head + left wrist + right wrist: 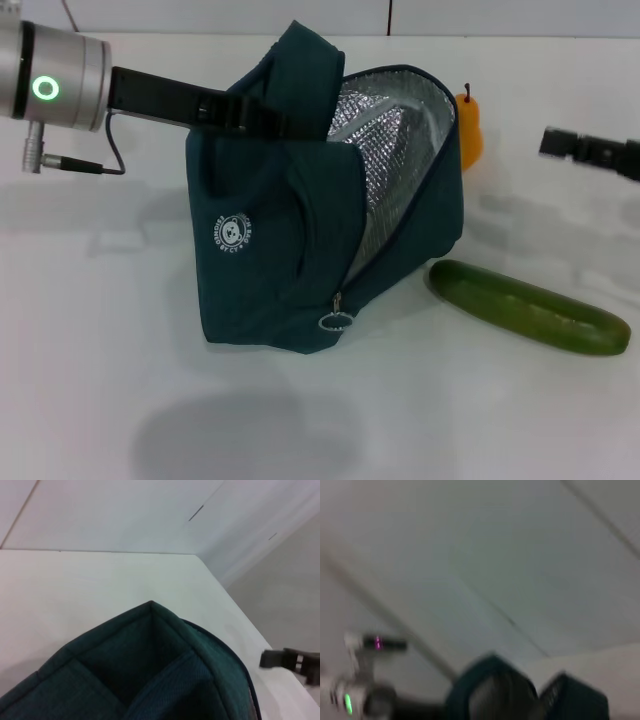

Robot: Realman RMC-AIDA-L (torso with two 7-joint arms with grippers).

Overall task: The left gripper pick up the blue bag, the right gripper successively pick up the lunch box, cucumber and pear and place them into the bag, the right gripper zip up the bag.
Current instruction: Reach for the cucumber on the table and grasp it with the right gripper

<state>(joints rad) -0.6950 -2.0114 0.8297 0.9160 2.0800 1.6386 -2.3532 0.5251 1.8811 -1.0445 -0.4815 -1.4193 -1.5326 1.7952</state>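
Left gripper is clamped on the handle of the blue bag, holding it open. Right gripper is well apart; its jaw state is unclear.

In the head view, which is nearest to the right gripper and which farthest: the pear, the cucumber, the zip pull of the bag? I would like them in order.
From the right gripper, at the right edge of the head view:
1. Pear, just to its left, behind the bag.
2. Cucumber, below it, lying in front.
3. Zip pull, farthest, at the bag's lower front edge.
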